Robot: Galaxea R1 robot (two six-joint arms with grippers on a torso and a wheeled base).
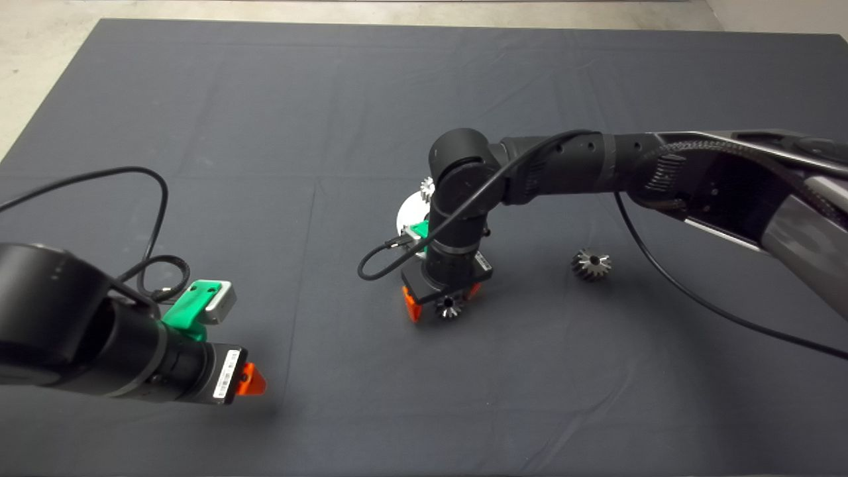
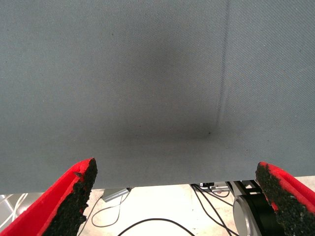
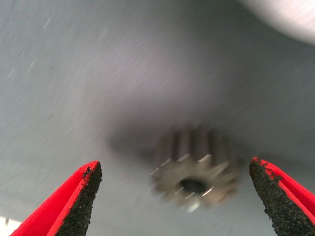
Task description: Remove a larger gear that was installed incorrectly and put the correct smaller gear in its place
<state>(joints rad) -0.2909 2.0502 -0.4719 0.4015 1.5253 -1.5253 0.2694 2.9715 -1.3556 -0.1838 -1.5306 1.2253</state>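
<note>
Right gripper (image 1: 442, 303): fingers spread, straddling the smaller gear (image 3: 196, 169), not touching.
Larger gear (image 1: 591, 264): lies apart on mat (image 1: 265, 99).
White disc (image 1: 409, 215): half hidden by right arm.
Left gripper (image 2: 177, 196): spread, idle.

Count from this frame: gears, three. One smaller gear (image 1: 448, 306) sat between the spread jaws of the right gripper (image 1: 442, 299), touching neither pad. One larger gear (image 1: 591, 264) lay well off to the side of those jaws. One more small silver gear (image 1: 427, 189) was half hidden behind that arm's wrist, away from the jaws, on the far edge of the white disc (image 1: 409, 216). White discs: one. Arms: two. Grippers: two, the left gripper (image 2: 177, 196) with nothing between its jaws. Red fingers (image 3: 74, 201): four, two per gripper. Mats: one dark mat (image 1: 265, 119).
</note>
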